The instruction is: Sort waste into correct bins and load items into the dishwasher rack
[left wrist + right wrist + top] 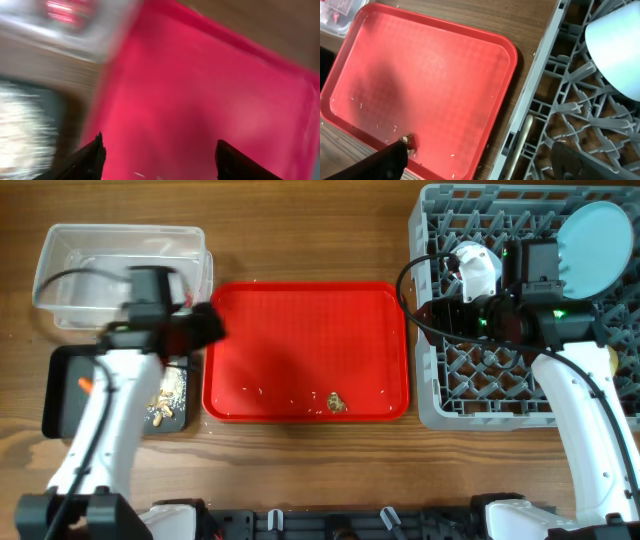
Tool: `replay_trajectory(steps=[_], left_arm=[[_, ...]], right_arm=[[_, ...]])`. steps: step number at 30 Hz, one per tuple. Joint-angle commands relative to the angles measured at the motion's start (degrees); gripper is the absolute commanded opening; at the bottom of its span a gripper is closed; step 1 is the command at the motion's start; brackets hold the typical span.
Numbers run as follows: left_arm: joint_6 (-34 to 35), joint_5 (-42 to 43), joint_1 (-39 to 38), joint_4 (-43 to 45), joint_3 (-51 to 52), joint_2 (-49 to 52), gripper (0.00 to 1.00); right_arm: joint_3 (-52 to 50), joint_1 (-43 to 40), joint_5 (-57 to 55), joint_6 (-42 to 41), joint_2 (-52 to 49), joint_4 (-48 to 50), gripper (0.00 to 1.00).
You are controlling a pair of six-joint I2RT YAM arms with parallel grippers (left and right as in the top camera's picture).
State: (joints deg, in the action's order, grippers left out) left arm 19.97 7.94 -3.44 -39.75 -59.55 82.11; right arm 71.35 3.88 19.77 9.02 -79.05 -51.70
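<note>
Left fingers point(92, 157) apart (blurred) | 1 red tray point(300, 340) | 1 plate point(596, 245)

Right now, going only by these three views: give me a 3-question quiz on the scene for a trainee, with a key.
1. True or false: the red tray has no food left on it.
2. Where is the light-blue plate? A: in the dishwasher rack. B: on the red tray. C: in the clear tub.
3. Fill in: the small orange carrot lies in the ___ tray.

Key
1. False: a brown food scrap sits near its front edge.
2. A.
3. Black: it lies in the black tray.
</note>
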Motion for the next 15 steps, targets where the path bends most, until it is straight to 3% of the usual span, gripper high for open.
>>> replay_trajectory(steps=[1, 4, 6, 10, 15], left_arm=[[-1.55, 2.08, -12.13, 0.39, -0.57, 4.26, 0.77], [-0.11, 2.08, -19.74, 0.35, -0.57, 7.96, 0.82], [-0.02, 2.08, -27.08, 0.37, -0.57, 12.66, 0.84], [0.59, 2.1, -34.93, 0.59, -0.57, 16.63, 0.87], [1.49, 0.9, -38.86, 0.59, -0.55, 18.21, 0.89]], right_arm=[[0.31, 0.13, -0.76, -0.17, -0.24, -0.55, 0.95], [0.31, 0.13, -6.03, -3.32, -0.24, -0.85, 0.95], [0.31, -2.21, -22.99, -16.33, -0.24, -1.99, 1.0], [0.31, -10.6, -16.72, -16.63, -0.24, -3.02, 1.0], [0.31, -11.45, -15.96, -16.63, -0.24, -3.17, 1.0]])
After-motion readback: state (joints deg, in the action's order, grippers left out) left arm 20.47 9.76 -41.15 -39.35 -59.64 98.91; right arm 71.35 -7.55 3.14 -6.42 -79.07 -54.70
